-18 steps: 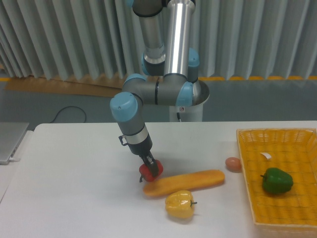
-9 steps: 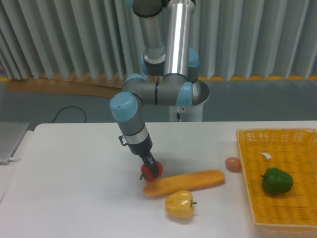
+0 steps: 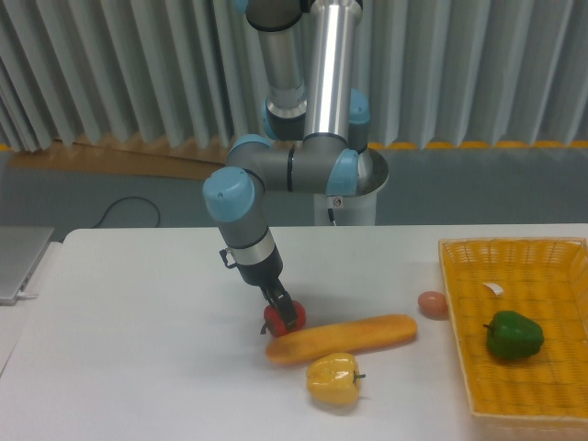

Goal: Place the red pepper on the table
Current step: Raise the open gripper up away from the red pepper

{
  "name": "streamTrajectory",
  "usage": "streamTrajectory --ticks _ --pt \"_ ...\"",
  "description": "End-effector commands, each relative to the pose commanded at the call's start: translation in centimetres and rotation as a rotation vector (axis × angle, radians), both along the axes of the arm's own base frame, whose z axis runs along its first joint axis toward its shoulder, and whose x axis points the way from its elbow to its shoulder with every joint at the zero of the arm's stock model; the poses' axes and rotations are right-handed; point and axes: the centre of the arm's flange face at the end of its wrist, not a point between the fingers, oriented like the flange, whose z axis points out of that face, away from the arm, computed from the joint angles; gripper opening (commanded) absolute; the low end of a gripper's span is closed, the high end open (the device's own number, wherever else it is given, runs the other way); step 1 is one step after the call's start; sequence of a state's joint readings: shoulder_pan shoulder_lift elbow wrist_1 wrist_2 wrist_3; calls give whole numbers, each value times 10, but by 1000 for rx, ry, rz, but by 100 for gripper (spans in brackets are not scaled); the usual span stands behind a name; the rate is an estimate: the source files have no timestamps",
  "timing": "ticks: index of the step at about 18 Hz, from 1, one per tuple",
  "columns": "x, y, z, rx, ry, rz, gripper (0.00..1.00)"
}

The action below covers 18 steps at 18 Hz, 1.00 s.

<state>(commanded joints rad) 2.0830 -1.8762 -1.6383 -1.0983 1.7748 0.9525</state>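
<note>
The white surface now carries the load, or nearly: beside the long orange vegetable, at its left end, the red pepper has stayed at about the same height. My hand still pinches it; release looks next.

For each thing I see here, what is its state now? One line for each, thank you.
pincer: shut on the red pepper, low over the table
red pepper: held in the pincer, at the table surface
long orange vegetable: lying flat on the table
yellow pepper: resting on the table
egg-like ball: on the table beside the basket
green pepper: inside the yellow basket
</note>
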Motion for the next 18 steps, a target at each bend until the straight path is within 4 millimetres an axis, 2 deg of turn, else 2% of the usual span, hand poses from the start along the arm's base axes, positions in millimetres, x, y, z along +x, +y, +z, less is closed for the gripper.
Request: streamTrajectory --ticks 2,6,8,11,15,18 --pt "-24 -19 27 31 13 15 100" --pt "-48 -43 37 -40 -1 -153 100" --pt "-59 -49 40 -63 -4 -226 100" --pt "-70 -57 56 -97 -19 -344 100" --pt "-96 -70 64 -77 -86 -447 100" --pt "-108 -76 90 1 -94 -438 100"
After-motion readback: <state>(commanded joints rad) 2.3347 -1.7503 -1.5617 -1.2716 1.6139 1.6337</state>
